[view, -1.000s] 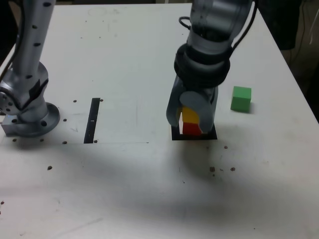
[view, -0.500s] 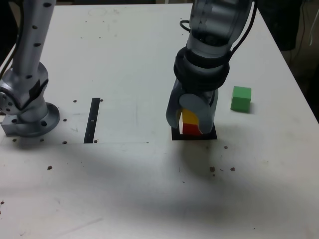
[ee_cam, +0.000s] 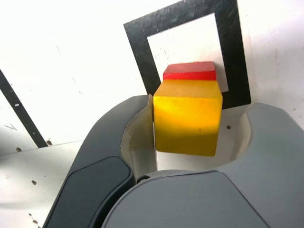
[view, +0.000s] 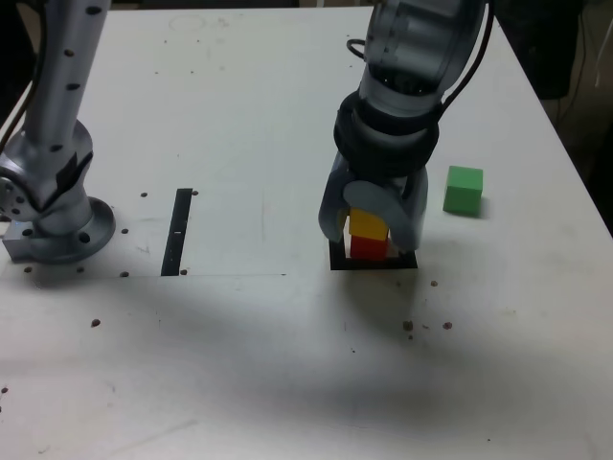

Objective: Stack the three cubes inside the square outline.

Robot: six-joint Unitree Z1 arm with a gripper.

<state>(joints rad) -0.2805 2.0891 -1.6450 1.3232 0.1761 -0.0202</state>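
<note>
Yellow cube sits upright atop red cube inside the square outline; the tool straddles them, parted, one side clear. Green cube lies apart on the worktop.

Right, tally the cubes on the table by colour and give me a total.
Red cube: 1
Yellow cube: 1
Green cube: 1
Total: 3
</note>
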